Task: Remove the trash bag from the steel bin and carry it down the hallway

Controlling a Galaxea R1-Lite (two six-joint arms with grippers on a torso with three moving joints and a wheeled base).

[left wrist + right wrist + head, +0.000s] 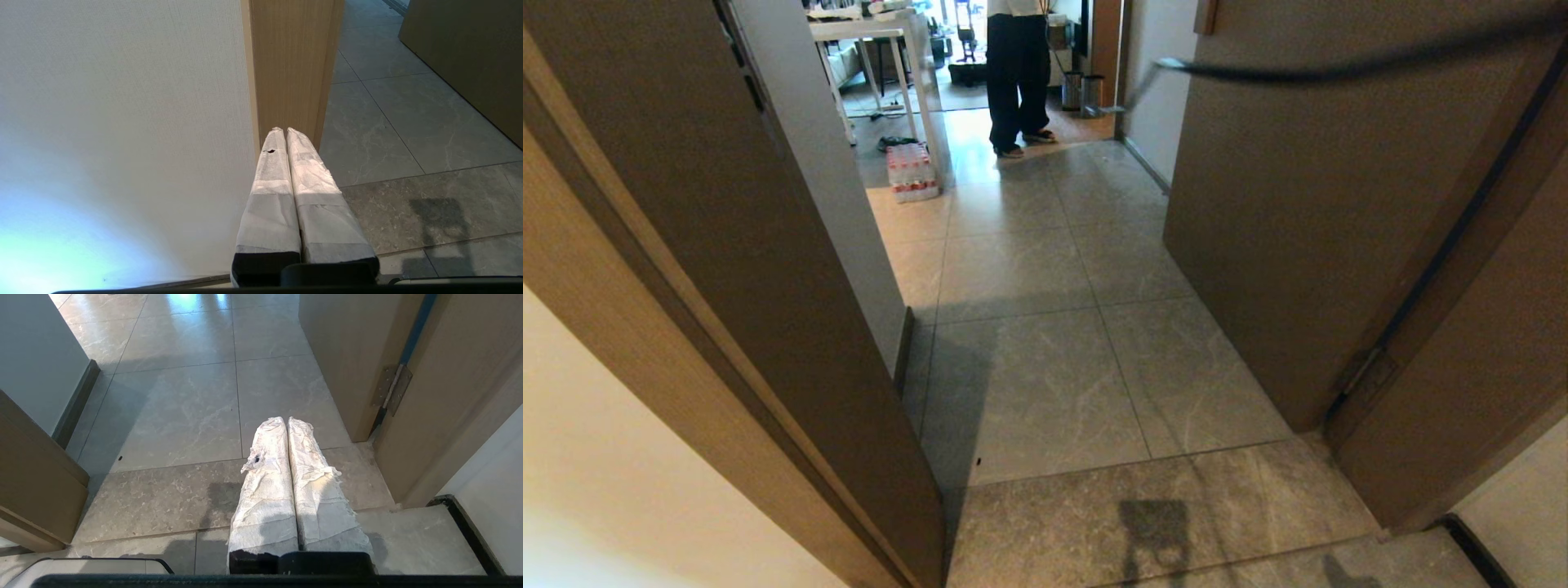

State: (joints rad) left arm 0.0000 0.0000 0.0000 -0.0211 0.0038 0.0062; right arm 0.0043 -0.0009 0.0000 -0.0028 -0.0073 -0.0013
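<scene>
The hallway (1045, 384) runs ahead of me, with grey stone tiles between brown door frames. At its far end stand two small steel bins (1072, 88) side by side; which one the task means I cannot tell. No trash bag shows at this distance. Neither arm is in the head view. My left gripper (284, 130) is shut and empty, its white-wrapped fingers (271, 179) pressed together beside a pale wall and a wooden frame. My right gripper (286, 419) is also shut and empty, high over the floor tiles (179, 412).
A person (1017, 73) stands at the far end beside the bins. A wrapped pack of bottles (912, 171) lies on the floor under a white table (874, 33). An open brown door (1298, 204) juts in on the right, and a door frame (727, 286) stands close on the left.
</scene>
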